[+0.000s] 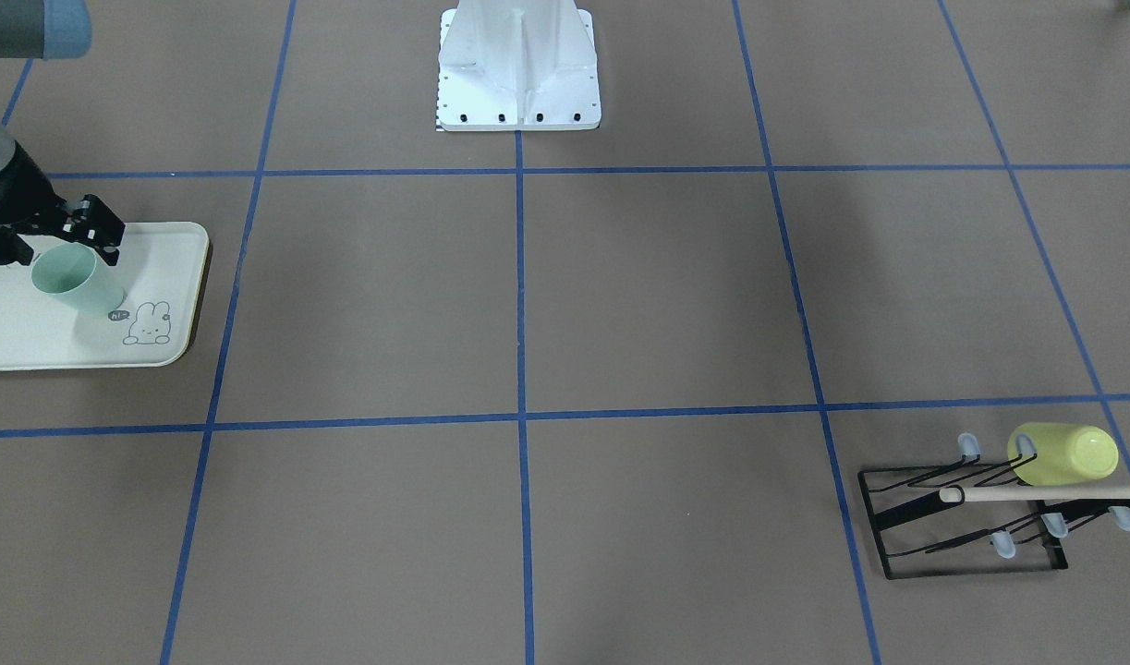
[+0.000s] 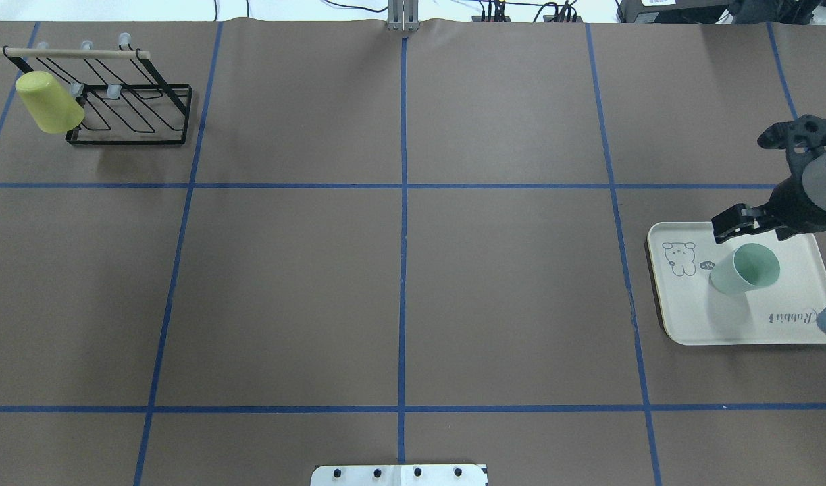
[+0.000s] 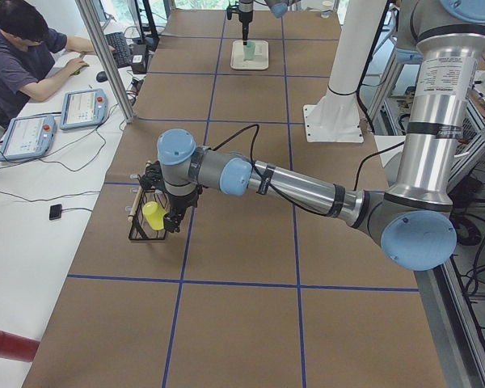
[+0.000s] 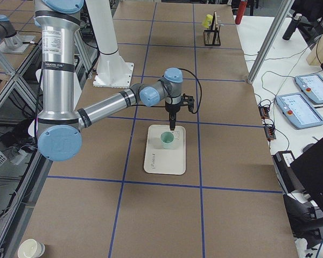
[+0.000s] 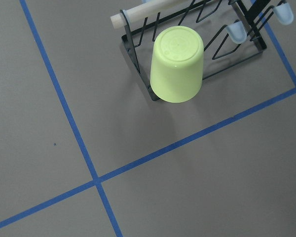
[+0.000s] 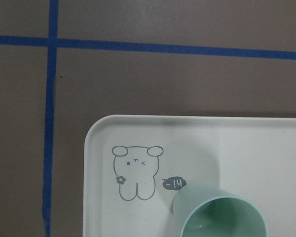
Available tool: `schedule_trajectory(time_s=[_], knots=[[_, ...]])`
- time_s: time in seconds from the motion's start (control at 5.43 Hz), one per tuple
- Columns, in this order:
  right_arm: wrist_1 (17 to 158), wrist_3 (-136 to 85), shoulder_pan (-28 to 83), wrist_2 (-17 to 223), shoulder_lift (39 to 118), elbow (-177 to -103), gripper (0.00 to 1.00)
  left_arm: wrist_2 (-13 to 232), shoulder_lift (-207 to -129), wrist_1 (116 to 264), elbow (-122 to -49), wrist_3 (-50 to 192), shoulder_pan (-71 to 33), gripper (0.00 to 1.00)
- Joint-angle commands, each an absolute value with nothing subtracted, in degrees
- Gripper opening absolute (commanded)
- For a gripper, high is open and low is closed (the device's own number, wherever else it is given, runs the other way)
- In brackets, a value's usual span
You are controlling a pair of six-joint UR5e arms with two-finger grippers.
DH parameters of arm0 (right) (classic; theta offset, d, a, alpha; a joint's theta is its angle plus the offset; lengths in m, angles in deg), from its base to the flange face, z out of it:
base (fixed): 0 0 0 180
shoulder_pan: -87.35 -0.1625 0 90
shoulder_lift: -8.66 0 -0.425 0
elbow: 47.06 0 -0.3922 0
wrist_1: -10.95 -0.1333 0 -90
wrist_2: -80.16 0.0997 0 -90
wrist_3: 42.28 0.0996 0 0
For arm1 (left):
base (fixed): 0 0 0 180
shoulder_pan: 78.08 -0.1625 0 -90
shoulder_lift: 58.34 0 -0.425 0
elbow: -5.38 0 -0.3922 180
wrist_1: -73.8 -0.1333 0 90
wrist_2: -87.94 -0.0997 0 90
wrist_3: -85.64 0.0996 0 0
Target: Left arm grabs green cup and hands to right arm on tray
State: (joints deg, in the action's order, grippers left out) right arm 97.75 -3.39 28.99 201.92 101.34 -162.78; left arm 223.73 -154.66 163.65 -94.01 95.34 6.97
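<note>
The green cup stands upright, mouth up, on the tray. It is just below the right gripper and a little to one side of its jaws. Those jaws are parted wide, and they do not touch the rim.

The table is covered in brown paper and ruled into squares by blue tape, with the robot's white base plate bolted on it. Beside the table we see white desks with cables and touch pendants, and an operator seated at one.

The right arm reaches out over the tray. The left arm stretches to the black wire rack, well apart from the right jaws. The left gripper shows only from the side, but its jaws stand wide open. Under them a yellow-green cup hangs mouth-down on the rack, near a wooden bar.

On the tray, the script "Rabbit" lies past the cup from the right jaws. A bunny drawing sits near them, and its speech bubble, reading "hi~", lies between bunny and cup.
</note>
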Motion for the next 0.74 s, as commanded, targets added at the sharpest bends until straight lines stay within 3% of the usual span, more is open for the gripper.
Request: schedule_trajectory(time_s=[0.0,0.37,0.55], knots=[[104.2,-20.4,17.6,205.0,101.7,-162.6,1.00,223.7,-154.0,163.8,-94.2,95.4,8.0,1.00],[114.1,-41.0,6.2,205.7,101.7,-161.5,1.00,223.7,-153.9,163.3,-93.7,95.5,10.2,1.00],[113.9,-49.1,2.0,209.1,103.0,-157.3,1.00,223.7,-152.8,163.3,-92.8,95.5,10.6,1.00]])
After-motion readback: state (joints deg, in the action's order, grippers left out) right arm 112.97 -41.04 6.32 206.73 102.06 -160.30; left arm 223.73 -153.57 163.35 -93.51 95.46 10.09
